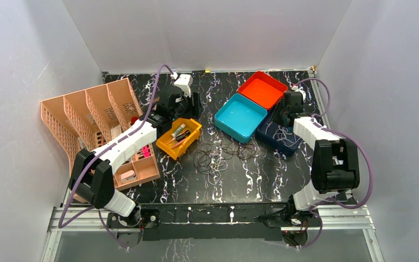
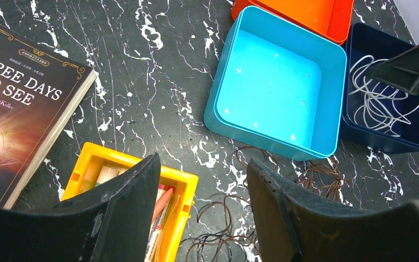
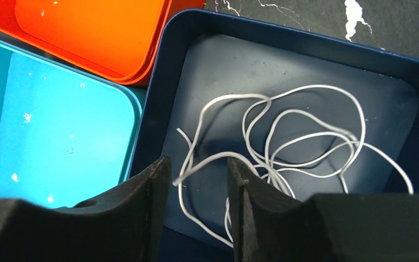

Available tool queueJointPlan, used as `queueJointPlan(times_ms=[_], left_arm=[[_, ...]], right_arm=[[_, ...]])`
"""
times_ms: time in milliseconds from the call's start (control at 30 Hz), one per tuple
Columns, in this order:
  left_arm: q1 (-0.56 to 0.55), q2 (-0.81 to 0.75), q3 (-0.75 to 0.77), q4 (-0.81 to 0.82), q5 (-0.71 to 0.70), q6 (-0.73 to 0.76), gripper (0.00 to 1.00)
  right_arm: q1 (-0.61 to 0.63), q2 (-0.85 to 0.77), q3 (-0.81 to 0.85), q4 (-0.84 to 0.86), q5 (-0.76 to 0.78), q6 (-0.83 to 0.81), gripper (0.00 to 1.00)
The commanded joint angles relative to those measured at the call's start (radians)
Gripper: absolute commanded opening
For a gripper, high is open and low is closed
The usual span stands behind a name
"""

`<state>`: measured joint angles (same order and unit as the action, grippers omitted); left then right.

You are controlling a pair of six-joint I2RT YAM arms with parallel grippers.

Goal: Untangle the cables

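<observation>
A tangle of thin dark brown and black cables [image 1: 223,155] lies in curly loops on the black marbled table, in front of the teal tray. In the left wrist view these brown cables [image 2: 226,224] show below and between my left gripper's jaws. My left gripper [image 2: 203,161] hangs open above them and the yellow bin, holding nothing. A pale white cable [image 3: 300,131] lies coiled inside the navy tray [image 3: 158,98]. My right gripper [image 3: 198,161] stands open over that tray, with the white cable's loose end between its jaws, ungripped.
A teal tray [image 1: 241,117] and an orange tray [image 1: 262,89] sit beside the navy one. A yellow bin [image 1: 179,137] with pens stands left of the tangle. A pink slotted rack [image 1: 95,114] fills the left side. A book [image 2: 16,109] lies near the bin.
</observation>
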<state>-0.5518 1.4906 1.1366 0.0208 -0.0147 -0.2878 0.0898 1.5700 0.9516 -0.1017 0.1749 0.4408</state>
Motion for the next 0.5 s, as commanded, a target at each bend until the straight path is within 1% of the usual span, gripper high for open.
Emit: queueJointPlan(times_ms=[0,67,133,333,467], left_arm=[[0.004,-0.044,-0.002,-0.005,-0.004,0.015,0.58],[0.004,-0.043,-0.001,-0.007,-0.004,0.015,0.58],[0.004,-0.045,-0.002,-0.005,-0.004,0.015,0.59],[0.004,-0.045,0.0,-0.007,-0.004,0.015,0.59],[0.005,-0.045,0.002,-0.006,0.001,0.015,0.59]], right_arm=[[-0.008,-0.044,0.031,0.023,0.038,-0.01,0.55],[-0.009,-0.067,0.032,0.007,0.063,-0.014,0.64],[-0.008,-0.094,0.034,-0.014,0.087,-0.014,0.67],[-0.009,-0.199,0.007,-0.047,0.091,-0.017,0.69],[-0.008,-0.283,-0.016,-0.064,0.03,-0.003,0.68]])
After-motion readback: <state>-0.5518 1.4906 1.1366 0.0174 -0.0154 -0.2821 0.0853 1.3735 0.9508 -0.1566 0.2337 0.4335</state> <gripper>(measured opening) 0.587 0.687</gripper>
